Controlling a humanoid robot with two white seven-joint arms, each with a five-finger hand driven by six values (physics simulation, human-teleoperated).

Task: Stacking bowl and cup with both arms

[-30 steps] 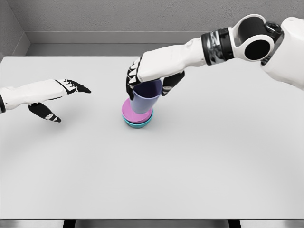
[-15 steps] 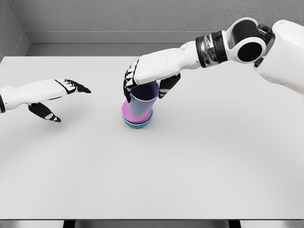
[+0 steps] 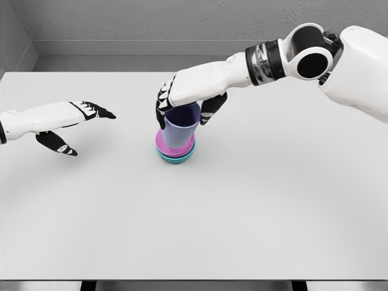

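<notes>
My right hand (image 3: pixel 185 103) reaches in from the upper right and grips a lavender cup (image 3: pixel 180 128) from above, fingers wrapped around its rim. The cup sits tilted inside a pink bowl (image 3: pixel 162 143), which nests in a teal bowl (image 3: pixel 176 160) (only its lower edge shows) near the middle of the white bench (image 3: pixel 242 206). My left hand (image 3: pixel 73 124) hovers well apart at the left, fingers spread, holding nothing.

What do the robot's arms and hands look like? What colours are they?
Both arms are smooth white shells. The right arm has a black-and-silver ribbed band and a big round black joint near the shoulder. The left hand and right hand are white on the back with black fingers. No cables show.
</notes>
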